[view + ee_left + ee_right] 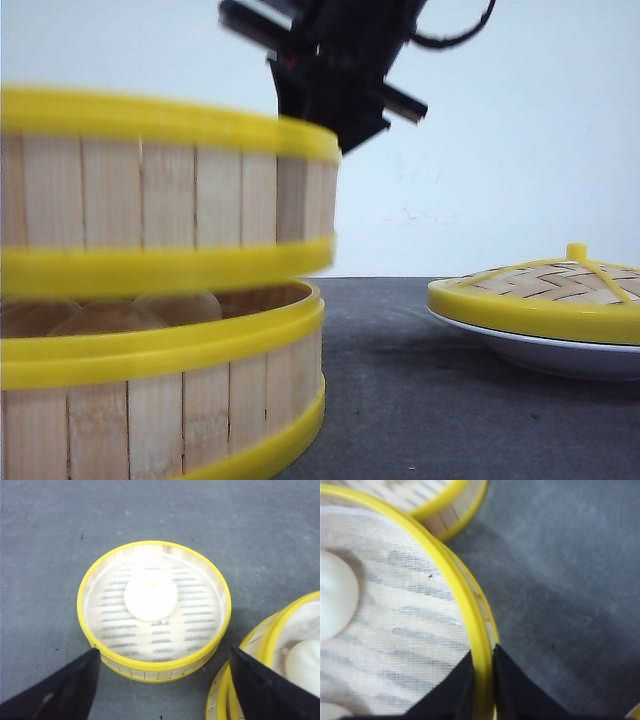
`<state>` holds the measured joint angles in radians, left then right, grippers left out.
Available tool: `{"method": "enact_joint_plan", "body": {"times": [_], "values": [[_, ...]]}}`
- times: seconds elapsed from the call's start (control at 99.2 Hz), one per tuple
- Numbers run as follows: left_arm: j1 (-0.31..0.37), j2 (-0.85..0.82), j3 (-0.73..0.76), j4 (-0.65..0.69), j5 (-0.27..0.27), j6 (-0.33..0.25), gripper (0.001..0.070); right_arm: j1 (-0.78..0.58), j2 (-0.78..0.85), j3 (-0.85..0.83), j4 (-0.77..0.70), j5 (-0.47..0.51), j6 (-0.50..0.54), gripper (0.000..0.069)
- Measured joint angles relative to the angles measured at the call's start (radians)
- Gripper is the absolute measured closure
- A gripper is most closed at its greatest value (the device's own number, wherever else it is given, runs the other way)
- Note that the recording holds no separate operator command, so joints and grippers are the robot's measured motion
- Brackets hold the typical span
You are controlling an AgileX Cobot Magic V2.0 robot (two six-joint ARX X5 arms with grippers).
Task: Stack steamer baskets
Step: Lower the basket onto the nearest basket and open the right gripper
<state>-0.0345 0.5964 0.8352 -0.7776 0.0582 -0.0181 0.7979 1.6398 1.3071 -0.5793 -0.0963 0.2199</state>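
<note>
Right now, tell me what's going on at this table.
The right gripper has its fingers pinched on the yellow rim of a round bamboo-slat steamer basket, holding it tilted just above a second basket. The left gripper hangs open over a third basket holding one white bun. A woven domed lid sits on a white plate.
</note>
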Motion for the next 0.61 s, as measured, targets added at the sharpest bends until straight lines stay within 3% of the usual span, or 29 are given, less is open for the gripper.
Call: {"method": "enact_joint_plan", "body": {"times": [0.605], "values": [[0.000, 0.000, 0.000, 0.000, 0.000, 0.000, 0.0210, 0.010, 0.042, -0.001, 0.008, -0.034, 0.021, 0.0663]]}}
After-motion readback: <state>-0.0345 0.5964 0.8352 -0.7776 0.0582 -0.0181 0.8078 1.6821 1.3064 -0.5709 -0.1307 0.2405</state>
